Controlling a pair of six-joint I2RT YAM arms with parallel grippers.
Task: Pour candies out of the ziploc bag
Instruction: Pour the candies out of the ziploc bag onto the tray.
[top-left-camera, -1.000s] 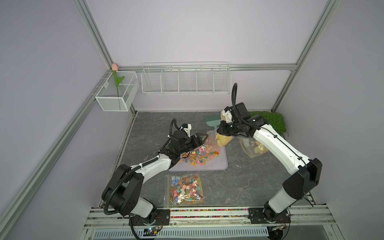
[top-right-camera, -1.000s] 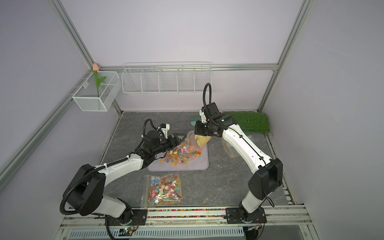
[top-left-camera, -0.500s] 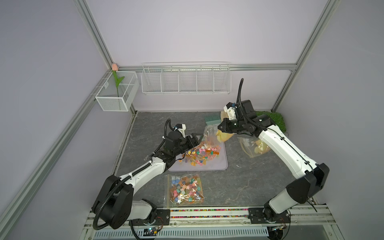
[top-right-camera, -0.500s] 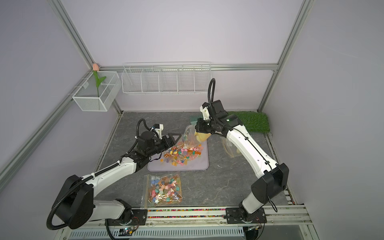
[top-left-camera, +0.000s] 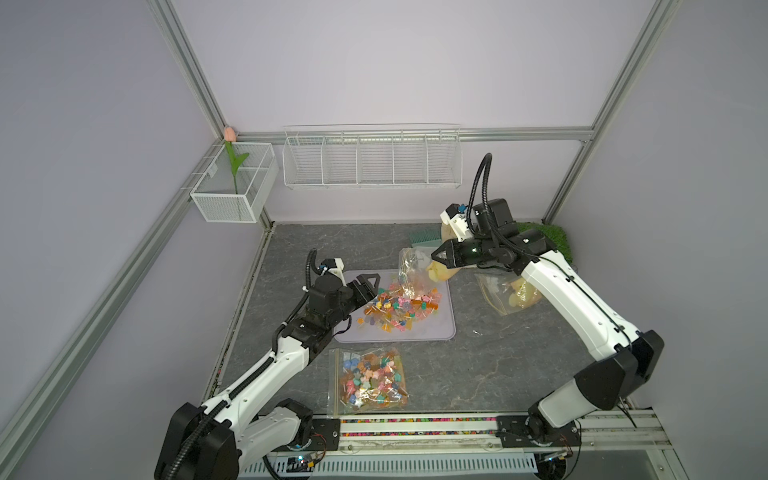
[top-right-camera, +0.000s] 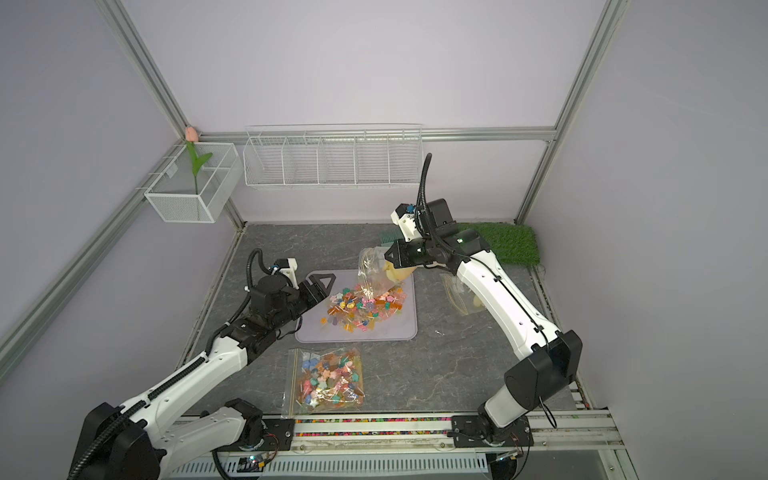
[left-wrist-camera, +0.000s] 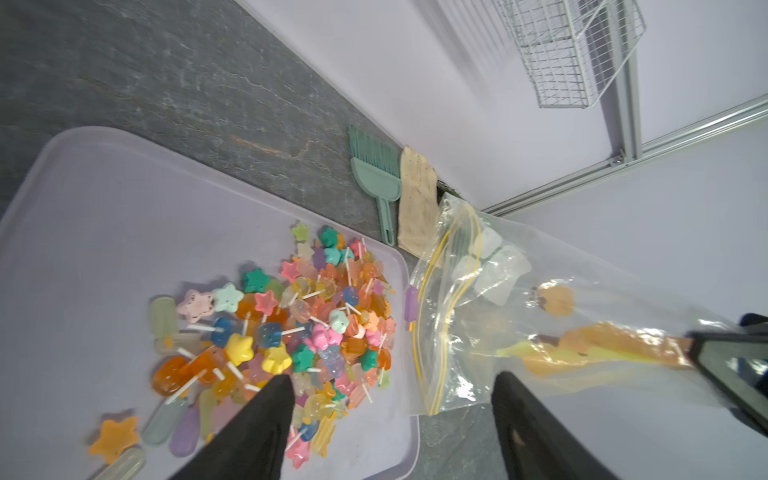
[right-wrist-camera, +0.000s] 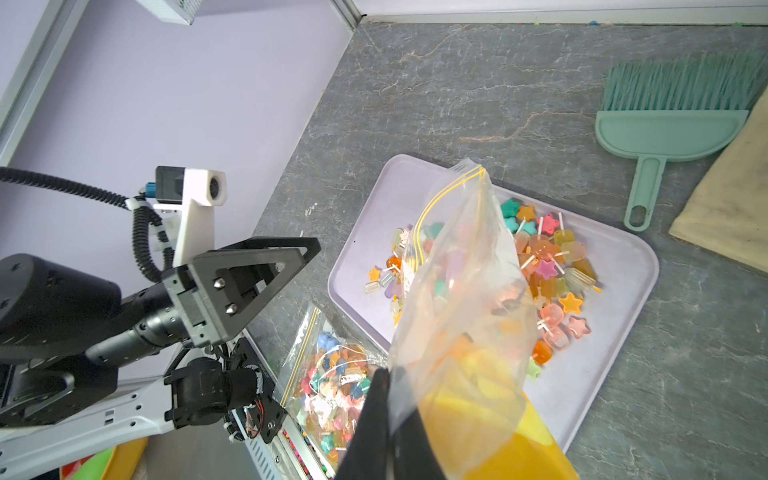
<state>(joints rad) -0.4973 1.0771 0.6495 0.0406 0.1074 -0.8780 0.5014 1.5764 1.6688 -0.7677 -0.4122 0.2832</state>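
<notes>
Candies (top-left-camera: 399, 309) heaped on lilac tray (top-left-camera: 436, 332), ziploc bag (top-left-camera: 411, 270) mouth-down in pinching right hand (top-left-camera: 435, 255), left hand (top-left-camera: 371, 288) wide

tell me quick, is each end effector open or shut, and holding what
left end effector: open, holding nothing.
right end effector: shut on the ziploc bag.
</notes>
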